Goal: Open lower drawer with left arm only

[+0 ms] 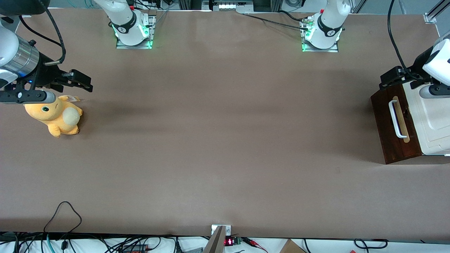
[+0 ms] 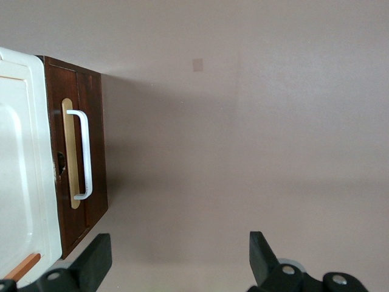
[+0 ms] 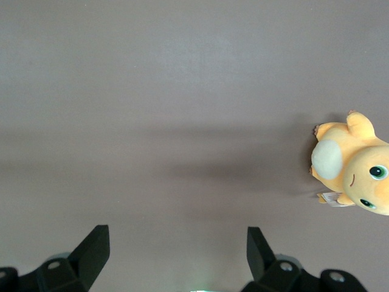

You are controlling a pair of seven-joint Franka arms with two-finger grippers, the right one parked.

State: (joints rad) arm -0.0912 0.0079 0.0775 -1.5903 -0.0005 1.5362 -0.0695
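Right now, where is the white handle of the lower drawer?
The handle sits on the dark lower drawer front at the working arm's end of the table. The gripper hangs open above the drawer's edge, not touching the handle.

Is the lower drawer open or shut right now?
Shut. The lower drawer shows only its dark front with the white handle, no pale inside. The open gripper hangs above the table beside the cabinet, touching nothing.

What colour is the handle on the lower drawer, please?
White, clearest in the left wrist view: handle on the lower drawer; the gripper hovers nearby.
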